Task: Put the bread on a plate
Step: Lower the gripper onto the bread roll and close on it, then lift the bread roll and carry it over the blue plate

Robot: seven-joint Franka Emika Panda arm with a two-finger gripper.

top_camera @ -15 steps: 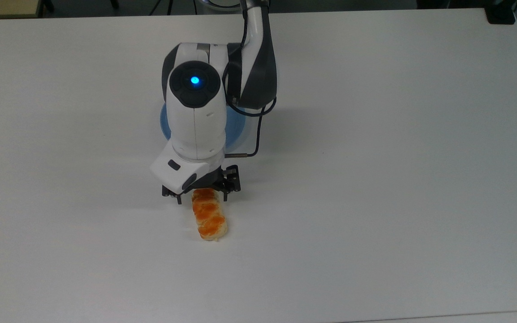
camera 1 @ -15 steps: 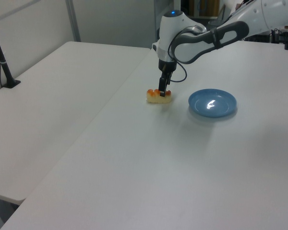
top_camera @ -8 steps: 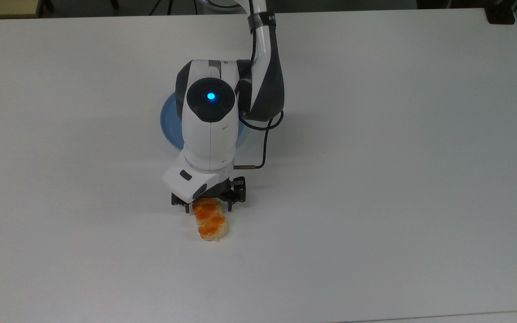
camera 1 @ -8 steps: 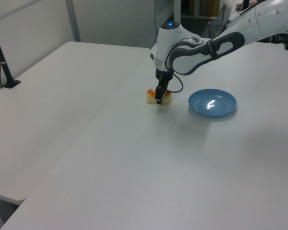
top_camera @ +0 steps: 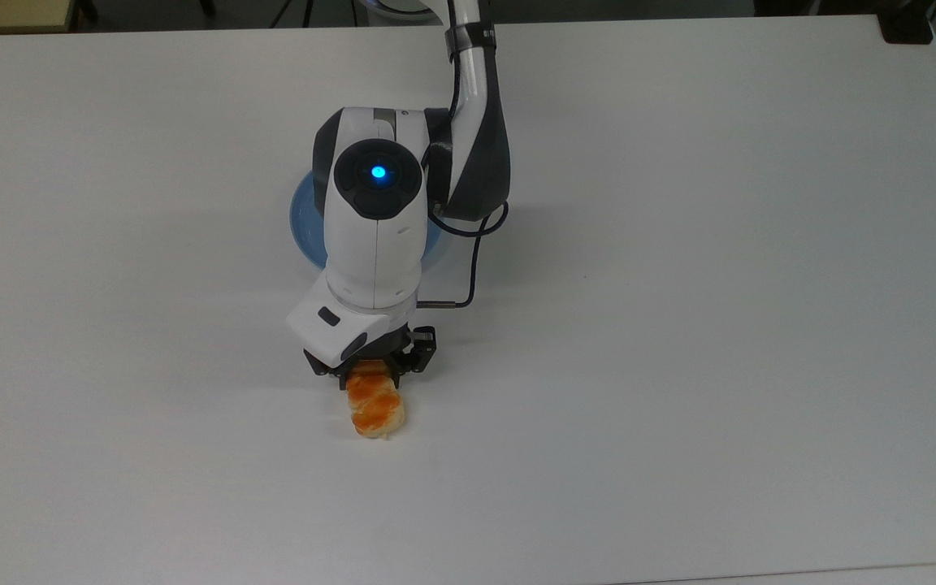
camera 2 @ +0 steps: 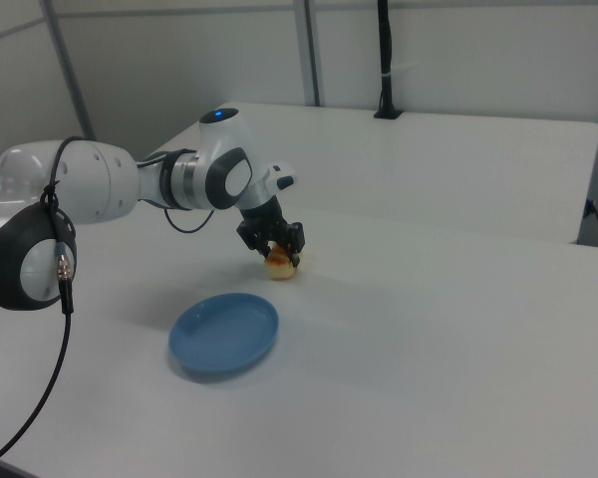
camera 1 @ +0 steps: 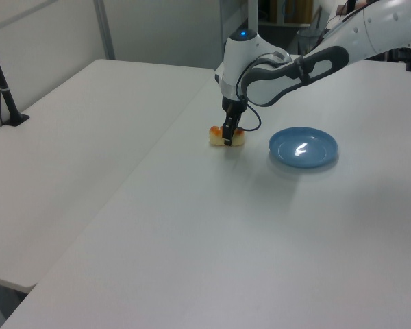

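Blue and round, the plate (camera 1: 303, 147) sits on the white table (top_camera: 679, 325) with nothing in it. In the left view it lies to the right of the gripper (camera 1: 228, 137), near it but apart. In the right view the plate (camera 2: 224, 333) lies below and to the left of the gripper (camera 2: 277, 244). In the top view the arm (top_camera: 374, 236) hides most of the plate (top_camera: 303, 223).

The gripper (top_camera: 370, 372) has come down since a second ago. Back then its fingers stood wide on both sides of the bread. Now they are pulled in and squeeze the bread (top_camera: 374, 404) near its middle. The bread has turned a little in the top view and sits a bit closer under the gripper. The plate has not moved.

The bread is a small long bun with lumps. Its top is shiny orange-brown and its sides are pale. In the top view most of it sticks out below the gripper. In the left view the bread (camera 1: 218, 136) rests on the table right under the gripper. In the right view the bread (camera 2: 279, 265) peeks out just under the black fingers.
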